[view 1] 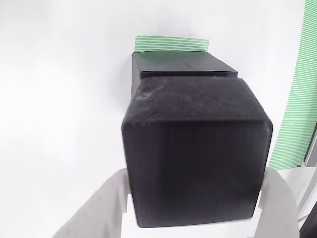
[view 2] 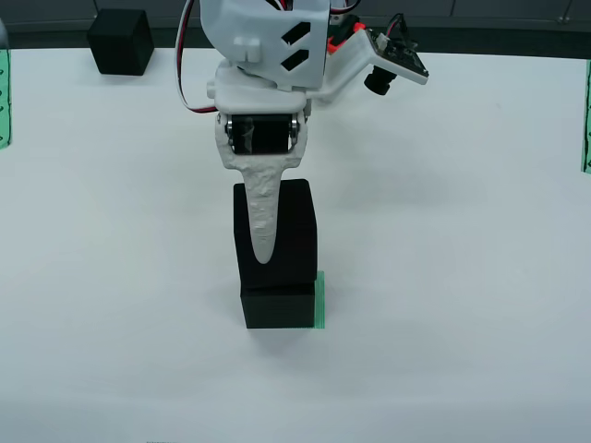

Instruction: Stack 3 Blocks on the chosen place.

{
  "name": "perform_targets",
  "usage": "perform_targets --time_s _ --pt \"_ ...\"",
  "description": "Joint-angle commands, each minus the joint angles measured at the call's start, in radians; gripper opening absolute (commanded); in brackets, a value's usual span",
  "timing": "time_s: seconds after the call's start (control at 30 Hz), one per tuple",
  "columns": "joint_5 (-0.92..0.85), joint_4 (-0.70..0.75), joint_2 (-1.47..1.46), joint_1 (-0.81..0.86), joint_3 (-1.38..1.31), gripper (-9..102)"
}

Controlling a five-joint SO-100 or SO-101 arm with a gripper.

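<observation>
In the view that rides on the gripper, my gripper is shut on a black block, one white finger on each side. Just beyond it sits a second block on the chosen place, a green-striped patch. From the front view, the gripper holds its block directly above the lower block. The two look in contact or nearly so; I cannot tell which. A sliver of the patch shows at the lower block's right. A third block stands far back left.
A long green striped strip runs along the right in the gripper view. In the front view, green strips mark the left edge and right edge of the white table. The arm's body hangs over the stack.
</observation>
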Motion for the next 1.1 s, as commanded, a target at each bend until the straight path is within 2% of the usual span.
perform_targets --time_s 0.0,0.37,0.5,0.77,1.0,1.07 --pt "0.006 0.008 0.023 0.006 -0.051 33" --pt "-0.015 0.008 0.031 0.009 -0.052 34" --pt "-0.114 0.008 0.075 0.020 -0.008 34" --pt "-0.146 0.008 0.046 0.281 0.012 34" --pt "-0.127 0.008 0.063 0.517 -0.120 34" --pt "-0.031 0.006 0.058 0.600 -0.178 34"
